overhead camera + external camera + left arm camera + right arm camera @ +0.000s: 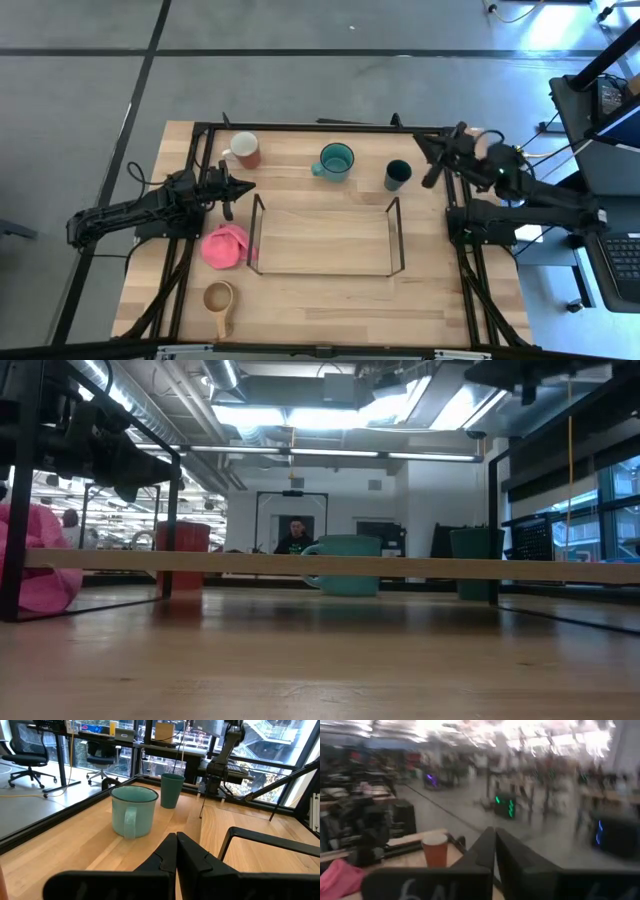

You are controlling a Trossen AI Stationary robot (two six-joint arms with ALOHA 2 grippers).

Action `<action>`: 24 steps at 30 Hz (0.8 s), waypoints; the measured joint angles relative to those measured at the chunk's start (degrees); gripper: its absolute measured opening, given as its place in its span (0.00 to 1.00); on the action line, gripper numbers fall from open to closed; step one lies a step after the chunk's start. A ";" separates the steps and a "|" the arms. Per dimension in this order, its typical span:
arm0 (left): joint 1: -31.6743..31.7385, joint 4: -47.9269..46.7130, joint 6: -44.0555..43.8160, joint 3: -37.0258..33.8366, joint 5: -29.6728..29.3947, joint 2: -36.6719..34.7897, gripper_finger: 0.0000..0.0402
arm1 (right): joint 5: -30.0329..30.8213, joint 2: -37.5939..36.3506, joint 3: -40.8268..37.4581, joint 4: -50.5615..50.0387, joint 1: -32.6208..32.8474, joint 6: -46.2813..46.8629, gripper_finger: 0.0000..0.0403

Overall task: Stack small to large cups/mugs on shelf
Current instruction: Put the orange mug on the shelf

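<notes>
The white-rimmed brownish mug (244,150), the teal mug (336,161) and the small dark green cup (397,174) stand on their bases along the far side of the table. The tan wooden long-handled cup (219,298) stands near the front left. The black wire shelf (325,236) stands mid-table with nothing on it. My left gripper (240,187) is shut and empty, just left of the shelf, below the brownish mug. My right gripper (432,163) is shut and empty, right of the green cup. The left wrist view shows the teal mug (132,811) and the green cup (172,790) ahead.
A pink lumpy item (225,246) lies left of the shelf, beside my left arm. A black metal frame (320,127) edges the table. Bare wood (330,300) lies in front of the shelf. A person (294,536) shows far back in the room.
</notes>
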 joint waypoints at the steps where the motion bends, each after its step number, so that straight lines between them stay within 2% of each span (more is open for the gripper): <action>1: 0.00 0.00 0.00 0.00 -0.01 0.00 0.00 | 0.28 2.06 2.20 -2.57 -0.06 2.55 0.04; 4: 0.00 0.00 0.00 0.00 0.01 -0.01 0.00 | 0.07 8.45 8.58 -8.66 -0.04 5.50 0.04; 10: 0.00 0.00 0.00 0.00 0.01 0.00 0.00 | -1.70 17.22 17.96 -8.66 -0.04 5.14 0.04; 21: 0.00 0.00 0.00 0.00 0.00 0.00 0.00 | -1.69 22.67 25.10 -7.66 0.02 12.89 0.04; 24: 0.00 0.00 0.00 0.00 -0.01 0.00 0.00 | -5.69 24.27 26.20 -8.65 -0.01 16.10 0.04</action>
